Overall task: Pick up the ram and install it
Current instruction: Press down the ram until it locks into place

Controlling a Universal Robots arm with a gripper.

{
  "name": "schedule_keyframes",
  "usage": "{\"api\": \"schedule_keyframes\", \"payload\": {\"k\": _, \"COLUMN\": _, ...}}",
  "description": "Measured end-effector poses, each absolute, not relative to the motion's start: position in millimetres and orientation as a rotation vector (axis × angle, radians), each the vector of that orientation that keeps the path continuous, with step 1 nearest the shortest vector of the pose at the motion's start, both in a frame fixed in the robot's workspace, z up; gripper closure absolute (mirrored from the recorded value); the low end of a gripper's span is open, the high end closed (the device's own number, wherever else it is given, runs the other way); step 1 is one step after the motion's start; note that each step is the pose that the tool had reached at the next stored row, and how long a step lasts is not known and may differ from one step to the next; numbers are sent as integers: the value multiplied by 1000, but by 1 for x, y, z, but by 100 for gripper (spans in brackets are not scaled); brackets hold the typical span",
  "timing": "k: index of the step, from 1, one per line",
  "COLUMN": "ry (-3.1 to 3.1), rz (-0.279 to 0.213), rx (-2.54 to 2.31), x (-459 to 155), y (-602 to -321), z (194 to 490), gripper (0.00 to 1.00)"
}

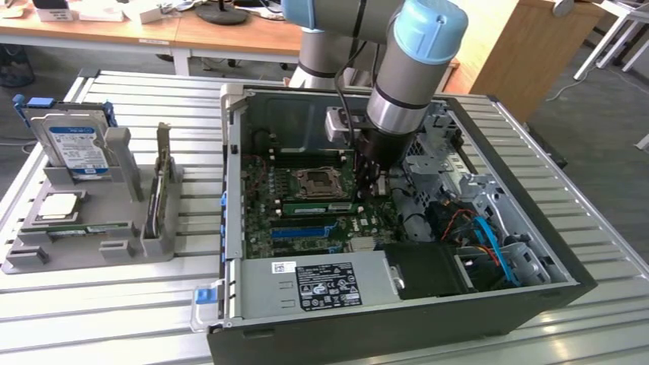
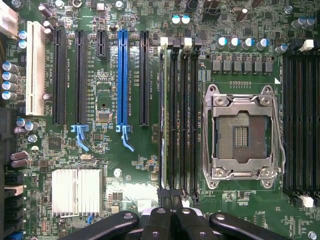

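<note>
The claw (image 2: 172, 220), pressed together, hovers above the ram (image 2: 164, 115) seated edge-on in its slot, at nine o'clock of the CPU socket (image 2: 243, 136).

Open black computer case (image 1: 568, 258) lying on its side on the slatted metal bench (image 1: 102, 312): entry from above only. The end effector (image 1: 371, 176) hangs inside, fingers closed, close over the green motherboard (image 1: 304, 220). At its 3 o'clock in the exterior view, grey drive cages (image 1: 446, 152) and orange and blue cables (image 1: 487, 236) crowd in; at 6 o'clock stands the silver power supply (image 1: 315, 285); at 9 o'clock the board lies low and open.
</note>
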State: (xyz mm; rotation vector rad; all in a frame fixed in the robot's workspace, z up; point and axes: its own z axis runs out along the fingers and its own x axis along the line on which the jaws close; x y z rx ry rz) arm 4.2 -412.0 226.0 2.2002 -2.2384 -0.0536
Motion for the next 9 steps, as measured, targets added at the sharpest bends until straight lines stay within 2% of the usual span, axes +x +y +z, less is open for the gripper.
{"api": "schedule_keyframes", "payload": {"k": 9, "ry": -2238, "rz": -53, "rx": 2200, "x": 4, "y": -412, "z": 225, "gripper": 90}}
